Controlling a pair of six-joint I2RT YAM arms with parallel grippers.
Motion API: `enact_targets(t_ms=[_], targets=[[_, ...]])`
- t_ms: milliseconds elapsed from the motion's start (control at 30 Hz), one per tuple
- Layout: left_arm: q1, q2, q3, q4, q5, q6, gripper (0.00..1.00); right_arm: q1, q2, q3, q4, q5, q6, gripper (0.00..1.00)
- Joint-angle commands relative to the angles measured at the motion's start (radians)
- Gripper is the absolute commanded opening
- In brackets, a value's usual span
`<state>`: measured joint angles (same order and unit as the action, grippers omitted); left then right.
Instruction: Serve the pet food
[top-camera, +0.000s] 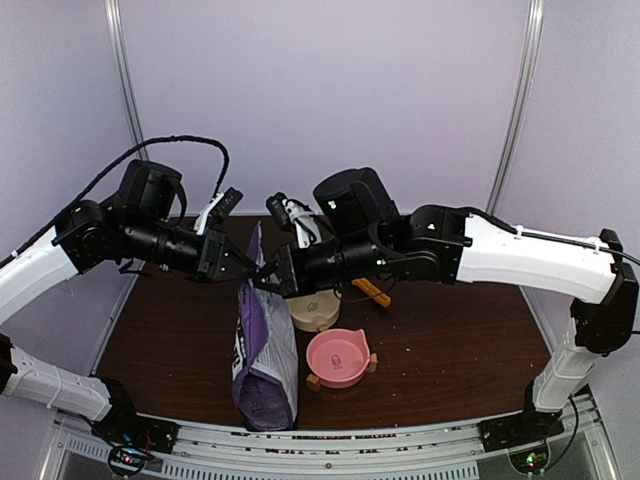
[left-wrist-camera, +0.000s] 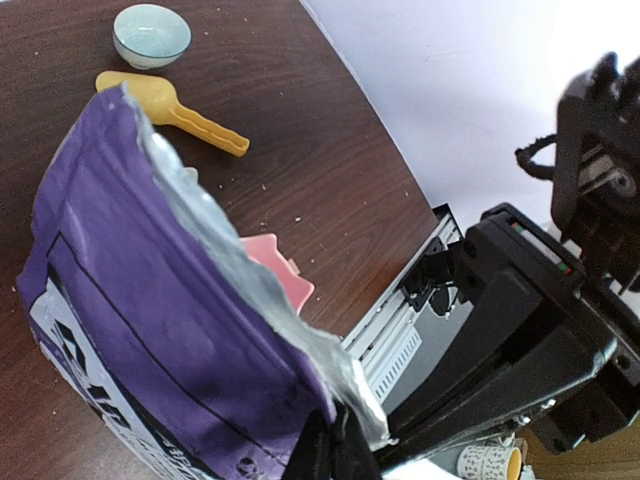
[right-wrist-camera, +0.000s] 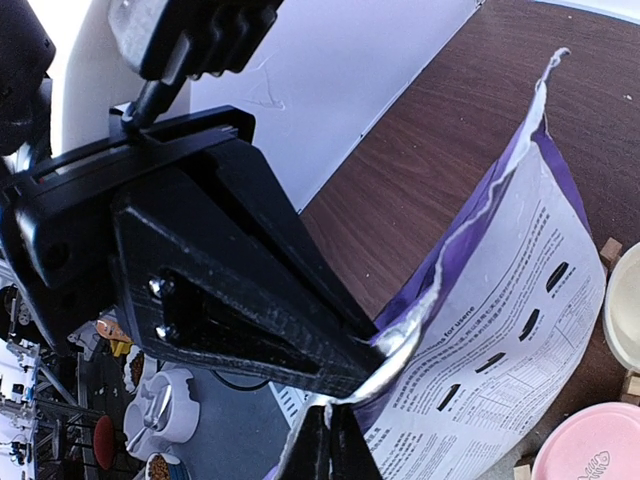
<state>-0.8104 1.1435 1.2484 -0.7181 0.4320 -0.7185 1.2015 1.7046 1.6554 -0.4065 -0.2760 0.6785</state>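
**Spotter:** Where's the pet food?

**Me:** No pellets in view. I take it the kibble is all inside the purple bag (top-camera: 262, 350). The bag stands on the worktop (top-camera: 450, 340) between my two arms. Its top is torn open, with foil lining showing along the ragged lip.

**Spotter:** Grippers?

**Me:** Left gripper (left-wrist-camera: 335, 448) is pressed together on the foil lip at one corner of the mouth. Right gripper (right-wrist-camera: 327, 442) pinches the same lip from the facing side, its tips close against the left's. Both have film only.

**Spotter:** How will it handle?

**Me:** My read is soft film with no stiffness of its own. The weight sits low in loose pellets, so I expect the bag to sag and shift when I tip it. The lip is thin, slick and already ragged. A hard pull could tear it further or slip free. The pellets should be light, dry and quick to roll, and they may pour in a rush once the mouth drops.

**Spotter:** Best hold?

**Me:** To spread the mouth, the lip, one side per gripper, pulling gently. To tip, I'd want one gripper lower on the body. Otherwise I use the yellow scoop (left-wrist-camera: 175, 108), taken by its handle. It lies just beside the pale bowl (top-camera: 315, 315).

**Spotter:** Which dish?

**Me:** The pink bowl (top-camera: 338, 358) sits near the bag's base, with the pale one just behind it. I can't tell which is meant.
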Motion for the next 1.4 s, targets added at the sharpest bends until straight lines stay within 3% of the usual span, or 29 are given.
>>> enact_targets(t_ms=[0, 167, 367, 567, 1000, 1367], targets=[[0.004, 0.011, 0.007, 0.062, 0.016, 0.007, 0.0, 0.032, 0.033, 0.049, -0.035, -0.002, -0.035, 0.0], [0.003, 0.001, 0.011, 0.062, -0.017, 0.008, 0.0, 0.033, 0.045, 0.08, -0.115, 0.074, -0.051, 0.0], [0.004, -0.033, 0.014, -0.026, -0.182, 0.014, 0.0, 0.035, 0.052, 0.129, -0.279, 0.262, -0.062, 0.0], [0.003, -0.034, 0.02, -0.059, -0.211, 0.01, 0.0, 0.035, 0.055, 0.141, -0.351, 0.371, -0.05, 0.0], [0.005, -0.046, 0.039, -0.043, -0.199, 0.012, 0.0, 0.033, 0.039, 0.14, -0.337, 0.36, -0.042, 0.0], [0.016, -0.069, 0.145, -0.097, -0.211, 0.051, 0.0, 0.016, -0.013, 0.136, -0.345, 0.381, -0.035, 0.0]])
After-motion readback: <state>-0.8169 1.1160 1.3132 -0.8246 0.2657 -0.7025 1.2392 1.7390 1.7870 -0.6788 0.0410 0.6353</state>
